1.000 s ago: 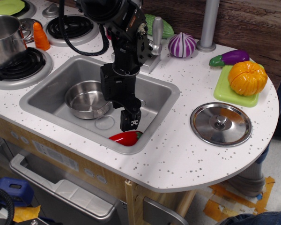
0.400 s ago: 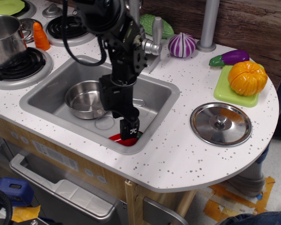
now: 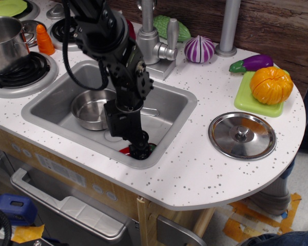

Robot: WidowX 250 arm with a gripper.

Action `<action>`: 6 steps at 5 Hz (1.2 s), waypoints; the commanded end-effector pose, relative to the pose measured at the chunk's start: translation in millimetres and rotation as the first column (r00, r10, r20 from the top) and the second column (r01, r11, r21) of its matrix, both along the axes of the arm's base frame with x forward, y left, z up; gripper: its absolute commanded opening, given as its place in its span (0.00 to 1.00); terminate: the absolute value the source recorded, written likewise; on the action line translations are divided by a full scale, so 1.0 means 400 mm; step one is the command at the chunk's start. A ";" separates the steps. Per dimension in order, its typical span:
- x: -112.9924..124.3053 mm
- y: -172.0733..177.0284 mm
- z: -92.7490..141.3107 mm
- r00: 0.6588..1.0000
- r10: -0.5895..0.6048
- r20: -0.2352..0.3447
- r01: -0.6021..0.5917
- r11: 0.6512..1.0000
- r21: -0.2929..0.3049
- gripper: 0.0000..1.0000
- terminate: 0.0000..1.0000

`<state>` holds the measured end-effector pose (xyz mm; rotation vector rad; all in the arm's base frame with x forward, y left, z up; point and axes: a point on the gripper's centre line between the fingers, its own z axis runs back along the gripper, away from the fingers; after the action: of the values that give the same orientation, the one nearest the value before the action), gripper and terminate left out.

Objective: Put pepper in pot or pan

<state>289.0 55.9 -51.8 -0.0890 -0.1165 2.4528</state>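
Note:
The red toy pepper lies in the sink's front corner, almost wholly hidden by my gripper; only a red sliver and a bit of green stem show. My black gripper is lowered onto it, fingers down around it; I cannot tell whether they are closed. A small steel pan sits in the sink, left of the gripper. A steel pot stands on the left burner.
The sink has a faucet behind it. An orange carrot is by the pot. A steel lid, a purple onion, an eggplant and an orange pumpkin on a green board lie to the right.
My gripper has gone down from above the pepper to the sink floor, now covering most of the pepper. The arm has swung left and lower.

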 end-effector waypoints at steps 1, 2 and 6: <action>0.010 0.021 -0.010 0.999 0.017 0.048 -0.015 0.999 -0.032 0.00 0.00; 0.015 0.026 -0.029 0.998 0.038 0.043 -0.034 0.995 -0.092 0.00 0.00; 0.072 0.198 0.158 0.988 -0.151 0.027 0.144 0.974 0.175 0.00 0.00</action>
<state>318.5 144.5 -6.9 -0.0442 -0.3324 2.2249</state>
